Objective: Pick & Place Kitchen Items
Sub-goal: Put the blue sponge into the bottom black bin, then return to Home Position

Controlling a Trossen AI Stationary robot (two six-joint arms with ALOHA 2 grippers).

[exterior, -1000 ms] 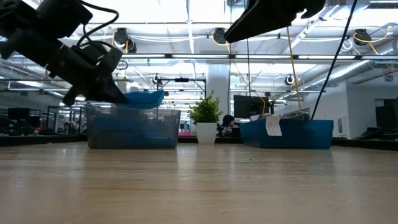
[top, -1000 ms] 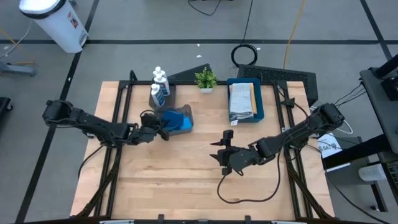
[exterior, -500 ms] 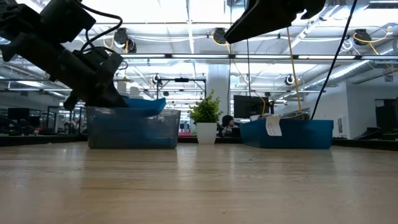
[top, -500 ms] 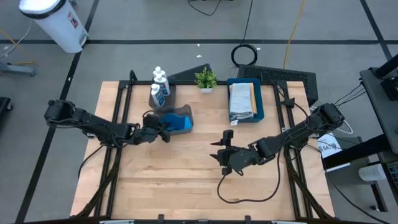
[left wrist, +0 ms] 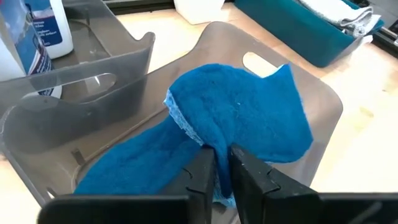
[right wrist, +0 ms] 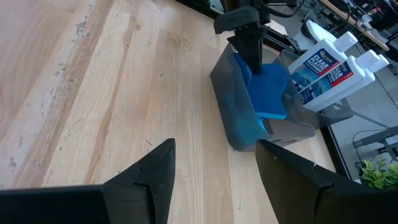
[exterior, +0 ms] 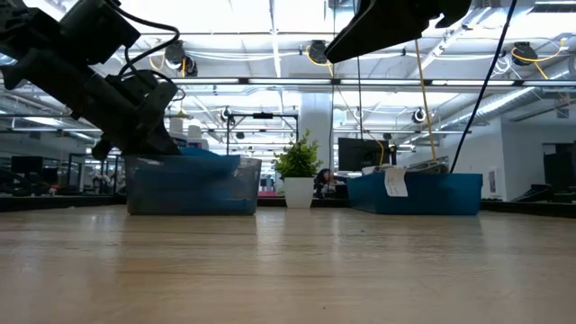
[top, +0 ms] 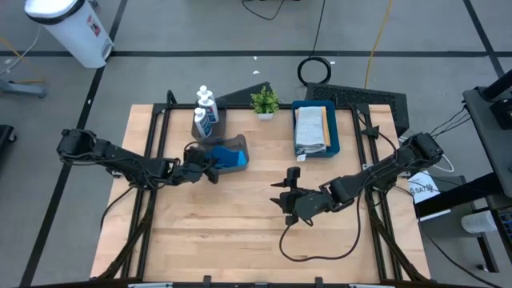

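Wooden planks make up the table [top: 240, 232], which sits on a grey floor with a white bin [top: 70, 28] off its far left corner. At the far edge a small potted plant [top: 265, 102] stands between a cluster of white bottles [top: 205, 112] with blue labels and a blue tray [top: 334, 144] holding folded cloths [top: 310, 128]. Just in front of the bottles is a clear grey bin [left wrist: 323, 112] with blue cloth [top: 232, 156] lying in it.

Reaching in from the left side, the left gripper [left wrist: 219, 177] is over the near rim of that bin. Its fingers [left wrist: 200, 177] stand almost together with a fold of the blue cloth [left wrist: 249, 118] pinched between them; the cloth drapes inside the bin, though how firmly it is gripped is hard to judge. The bin's wall and the bottles crowd close beside the fingers.

Farther right, the right gripper [top: 290, 198] hangs over bare wood near the table's middle, well apart from the bin and tray, with its fingers [right wrist: 155, 171] spread and nothing between them.
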